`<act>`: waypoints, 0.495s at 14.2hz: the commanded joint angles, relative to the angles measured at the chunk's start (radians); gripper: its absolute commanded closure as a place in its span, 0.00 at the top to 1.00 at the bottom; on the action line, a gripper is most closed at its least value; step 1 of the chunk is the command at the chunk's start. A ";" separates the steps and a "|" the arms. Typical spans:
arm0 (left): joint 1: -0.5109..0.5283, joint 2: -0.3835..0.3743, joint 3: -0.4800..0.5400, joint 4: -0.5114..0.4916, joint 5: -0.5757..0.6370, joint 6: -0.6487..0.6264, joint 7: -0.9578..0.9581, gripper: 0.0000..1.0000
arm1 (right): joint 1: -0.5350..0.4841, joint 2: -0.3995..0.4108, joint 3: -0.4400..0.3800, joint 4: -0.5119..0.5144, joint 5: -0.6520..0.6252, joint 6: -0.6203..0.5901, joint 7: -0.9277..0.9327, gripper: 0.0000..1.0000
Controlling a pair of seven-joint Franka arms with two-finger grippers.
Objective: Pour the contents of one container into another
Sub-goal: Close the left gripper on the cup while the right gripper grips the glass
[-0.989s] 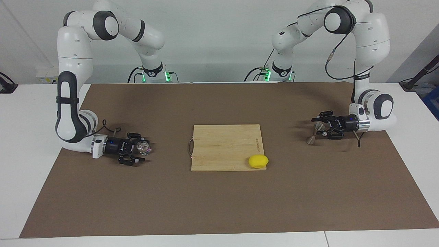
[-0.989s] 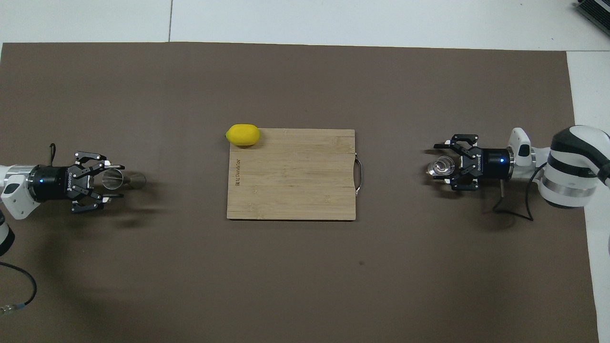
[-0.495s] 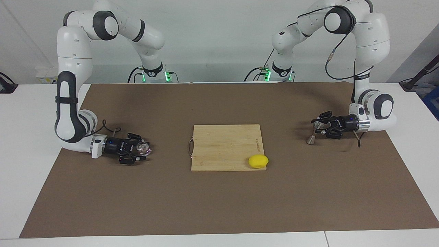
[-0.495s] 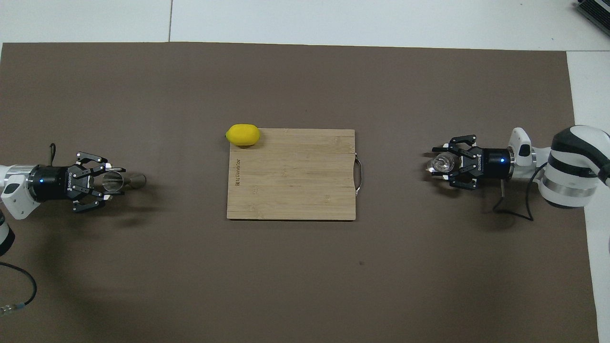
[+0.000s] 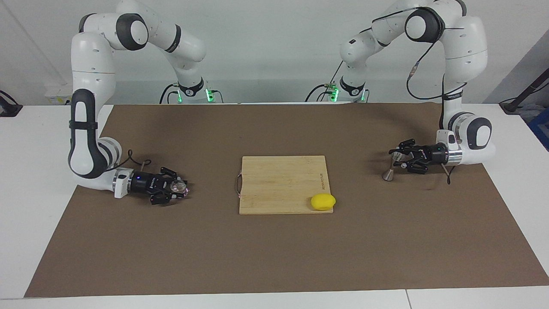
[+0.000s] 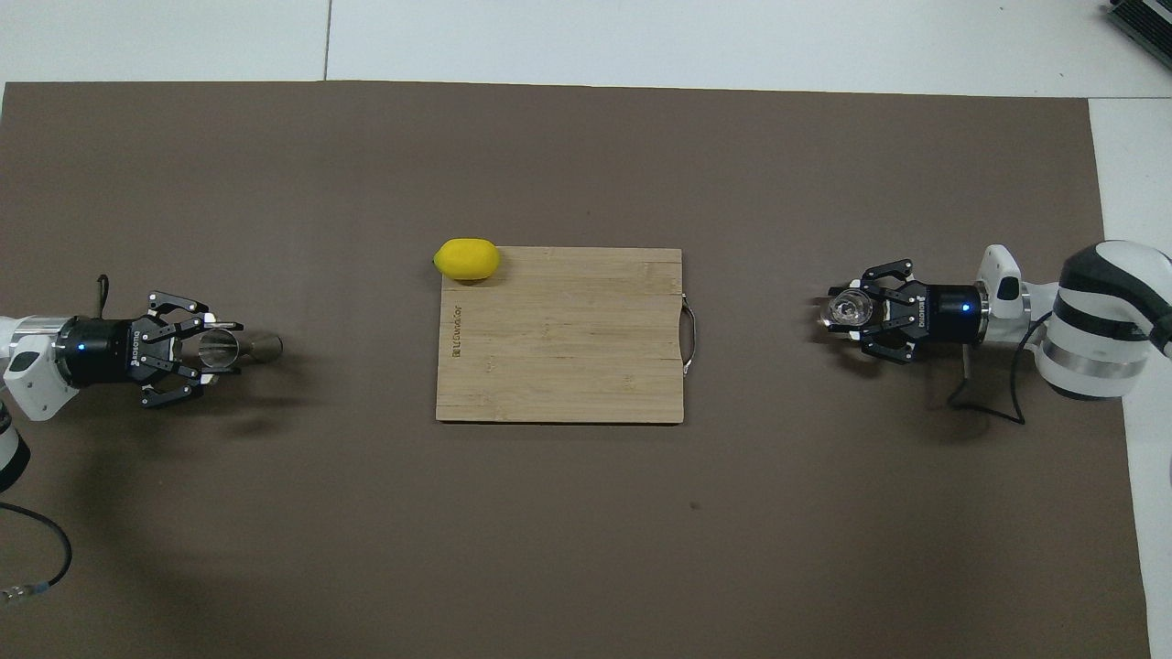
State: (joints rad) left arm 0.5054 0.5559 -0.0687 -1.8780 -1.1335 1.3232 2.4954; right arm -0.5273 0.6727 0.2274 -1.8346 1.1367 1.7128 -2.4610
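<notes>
The clear glass cup (image 5: 177,186) (image 6: 848,310) stands on the brown mat toward the right arm's end of the table. My right gripper (image 5: 180,187) (image 6: 846,312) lies low and level, shut on the cup from the side. The grey steel jigger (image 5: 388,174) (image 6: 265,346) stands on the mat toward the left arm's end. My left gripper (image 5: 398,158) (image 6: 220,349) is also level and is shut around the jigger's upper cone. The lower cone shows below the fingers.
A wooden cutting board (image 5: 279,180) (image 6: 558,357) with a metal handle lies mid-table between the two grippers. A yellow lemon (image 5: 323,202) (image 6: 467,258) rests at the board's corner farthest from the robots, toward the left arm's end.
Both grippers have closed: the right one's fingers drew in onto the glass cup, the left one's onto the jigger. Neither arm has shifted much.
</notes>
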 commanded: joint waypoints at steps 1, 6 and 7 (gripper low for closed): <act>-0.004 -0.008 0.003 -0.004 -0.011 -0.004 0.020 0.32 | -0.008 0.005 0.012 0.015 -0.008 0.015 0.031 0.33; -0.010 -0.008 -0.002 -0.004 -0.028 -0.013 0.011 0.32 | -0.002 -0.015 0.012 0.006 -0.028 0.016 0.034 0.11; -0.008 -0.010 -0.014 -0.004 -0.031 -0.012 0.010 0.32 | 0.000 -0.022 0.012 0.002 -0.028 0.016 0.034 0.10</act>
State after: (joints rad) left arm 0.5041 0.5559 -0.0765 -1.8777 -1.1452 1.3230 2.4955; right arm -0.5256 0.6718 0.2281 -1.8315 1.1310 1.7148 -2.4610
